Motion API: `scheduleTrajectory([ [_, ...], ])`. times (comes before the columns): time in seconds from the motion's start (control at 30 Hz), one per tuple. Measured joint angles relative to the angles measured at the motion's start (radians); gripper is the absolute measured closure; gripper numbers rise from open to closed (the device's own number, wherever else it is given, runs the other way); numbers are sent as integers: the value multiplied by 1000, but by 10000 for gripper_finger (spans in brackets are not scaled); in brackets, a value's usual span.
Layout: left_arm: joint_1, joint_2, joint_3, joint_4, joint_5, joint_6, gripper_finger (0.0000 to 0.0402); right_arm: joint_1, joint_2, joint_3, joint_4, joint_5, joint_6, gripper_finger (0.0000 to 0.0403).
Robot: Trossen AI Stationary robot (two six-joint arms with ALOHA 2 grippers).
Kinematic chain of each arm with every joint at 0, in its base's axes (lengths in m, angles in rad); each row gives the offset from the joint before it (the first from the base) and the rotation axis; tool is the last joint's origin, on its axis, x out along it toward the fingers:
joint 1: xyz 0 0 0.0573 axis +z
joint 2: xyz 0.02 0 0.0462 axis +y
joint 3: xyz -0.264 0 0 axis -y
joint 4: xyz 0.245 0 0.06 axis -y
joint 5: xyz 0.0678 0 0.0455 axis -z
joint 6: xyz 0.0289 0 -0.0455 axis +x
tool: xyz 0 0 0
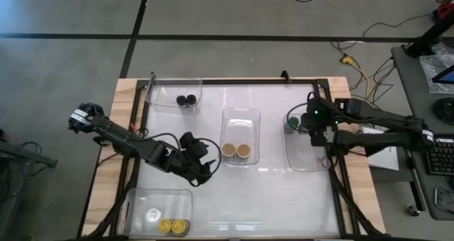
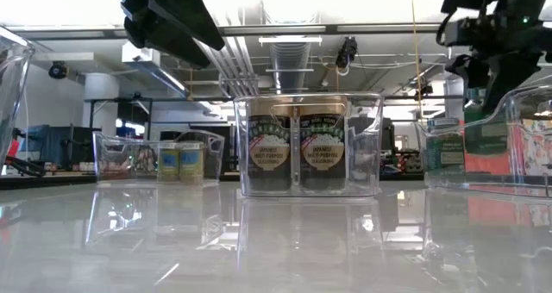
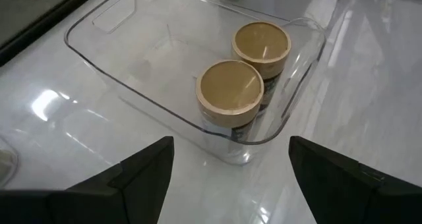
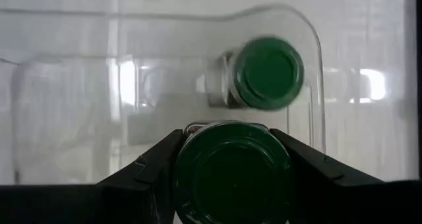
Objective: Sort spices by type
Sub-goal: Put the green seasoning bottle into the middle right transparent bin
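Note:
My right gripper (image 4: pixel 231 184) hangs over the right clear bin (image 1: pixel 301 163), shut on a green-lidded spice jar (image 4: pixel 231 174). A second green-lidded jar (image 4: pixel 267 72) stands in that bin's far corner (image 1: pixel 291 122). My left gripper (image 3: pixel 231 184) is open and touches nothing, just left of the middle bin (image 1: pixel 241 117). In that bin two tan-lidded jars (image 3: pixel 231 92) (image 3: pixel 262 46) stand side by side. Two black-lidded jars (image 1: pixel 186 100) stand in the far-left bin. Two yellow-lidded jars (image 1: pixel 172 227) stand in the near-left bin. My right gripper pinches the green-lidded jar between its two fingers (image 4: pixel 155 168), one on each side of the round lid's rim (image 4: pixel 181 151). The fingers come from above, pointing down. The jar stays upright, lid up. Whether its base stands on the bin floor, I cannot tell.
Four clear plastic bins stand on the glossy white table (image 1: pixel 269 191). A white round thing (image 1: pixel 153 215) lies beside the yellow jars in the near-left bin. Open tabletop stretches along the near edge between the bins. Cables and a desk lie beyond the table's right side.

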Motion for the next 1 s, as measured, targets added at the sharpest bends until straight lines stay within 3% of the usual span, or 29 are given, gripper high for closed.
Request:
scheduleTrajectory([
  [0.2, -1, 0, 0, 0, 0, -11, 119, -80, 2, -59, 7, -72, -23, 207],
  [0.37, -1, 0, 0, 0, 1, -20, 119, -118, 0, -96, 68, -71, -53, 210],
  [1.0, -1, 0, 0, 0, 17, -26, 119, -249, 74, -100, 133, -130, -211, 206],
])
